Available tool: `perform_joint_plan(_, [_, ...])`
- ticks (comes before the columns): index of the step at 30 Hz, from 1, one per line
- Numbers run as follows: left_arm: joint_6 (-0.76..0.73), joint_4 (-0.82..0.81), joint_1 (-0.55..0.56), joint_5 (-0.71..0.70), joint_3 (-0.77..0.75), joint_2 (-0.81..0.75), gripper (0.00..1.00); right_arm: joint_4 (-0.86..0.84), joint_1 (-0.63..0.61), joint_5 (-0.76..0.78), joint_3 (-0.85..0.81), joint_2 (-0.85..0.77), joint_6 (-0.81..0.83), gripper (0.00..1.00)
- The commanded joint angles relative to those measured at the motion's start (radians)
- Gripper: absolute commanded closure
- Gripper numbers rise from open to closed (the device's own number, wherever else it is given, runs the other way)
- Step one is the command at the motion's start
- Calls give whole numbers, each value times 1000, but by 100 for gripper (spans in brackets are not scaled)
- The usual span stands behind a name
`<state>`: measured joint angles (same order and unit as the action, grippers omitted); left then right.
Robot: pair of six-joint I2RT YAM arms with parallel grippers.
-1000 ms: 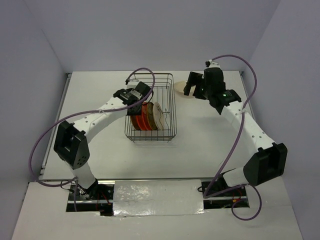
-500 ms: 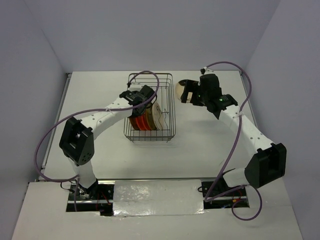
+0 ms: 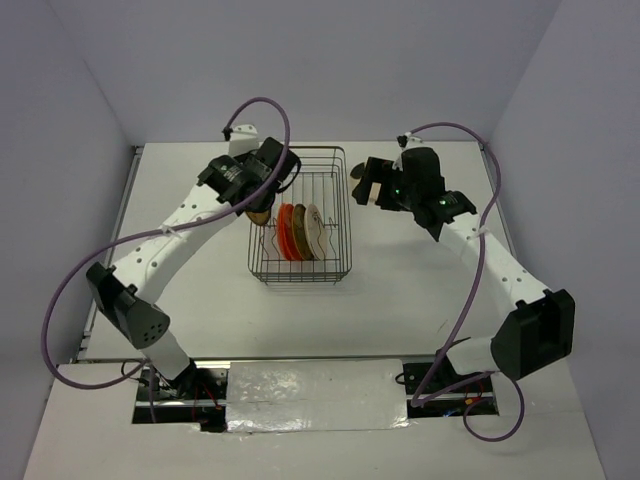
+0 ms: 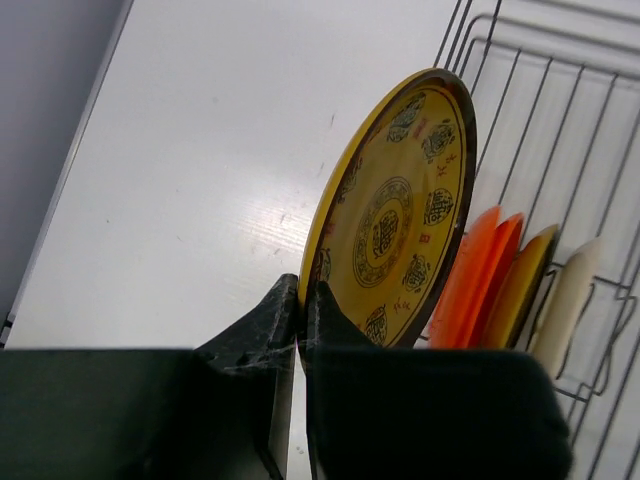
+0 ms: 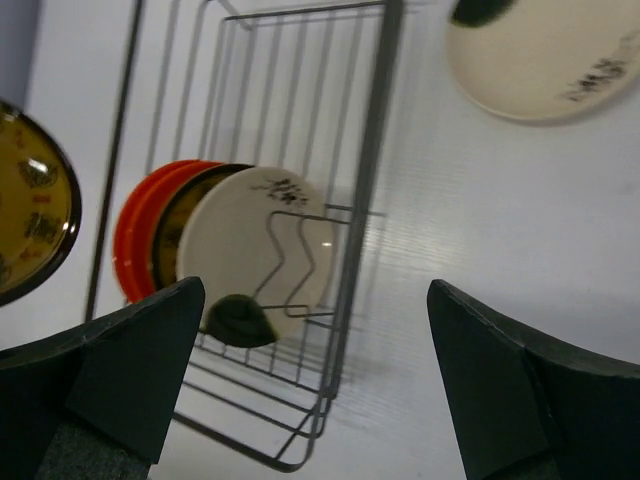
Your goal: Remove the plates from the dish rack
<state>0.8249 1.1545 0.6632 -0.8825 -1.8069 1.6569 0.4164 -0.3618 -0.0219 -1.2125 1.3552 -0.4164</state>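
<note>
My left gripper [image 4: 302,300] is shut on the lower rim of a dark brown plate with a yellow patterned face [image 4: 395,215], held upright above the left edge of the dish rack [image 3: 335,215]. In the top view the left gripper [image 3: 263,195] is at the rack's left side. Two orange plates [image 4: 480,270], another dark and yellow plate [image 4: 525,285] and a cream plate [image 4: 570,300] stand in the rack. My right gripper [image 5: 315,300] is open and empty above the rack's right edge [image 5: 365,180]. The cream plate with a dark blotch [image 5: 255,255] stands nearest it.
A cream plate [image 5: 545,55] lies flat on the white table [image 3: 420,280] right of the rack, mostly hidden under my right gripper [image 3: 368,185] in the top view. The back half of the rack [image 3: 320,170] holds no plates.
My left gripper has lifted the dark, yellow-faced plate out of the rack, up and to the left. My right gripper has moved a little left, still over the cream plate on the table.
</note>
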Motion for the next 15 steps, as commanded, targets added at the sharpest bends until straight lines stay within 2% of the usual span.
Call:
perform_joint_plan(1, [22,103,15,-84,-88,-66,100,-240,-14,-263,51,-54,-45,0])
perform_joint_plan(2, [11,93,16,-50,-80,-107,100,-307,-29,-421,80,-53,-70,0])
perform_joint_plan(3, [-12,67,16,-14,-65,-135,100,-359,-48,-490,88,-45,-81,0])
perform_joint_plan(4, [-80,-40,16,32,-39,-172,100,-426,-69,-539,87,-19,-87,0])
perform_joint_plan(6, [-136,-174,16,149,26,-300,100,-461,-145,-587,48,13,-81,0])
perform_joint_plan(7, [-195,-259,16,309,125,-354,100,-496,-166,-593,41,28,-85,0])
perform_joint_plan(8, [-214,-438,16,394,177,-403,100,-508,-180,-599,21,63,-94,0])
perform_joint_plan(10, [-218,-568,13,584,309,-518,100,-565,-192,-621,16,93,-145,0])
perform_joint_plan(12, [-202,-654,12,661,359,-565,100,-582,-192,-604,16,114,-179,0])
perform_joint_plan(14, [-193,-690,7,733,377,-578,100,-648,-192,-625,47,107,-200,6])
perform_joint_plan(15, [-191,-711,7,753,391,-580,100,-686,-190,-635,57,102,-220,12])
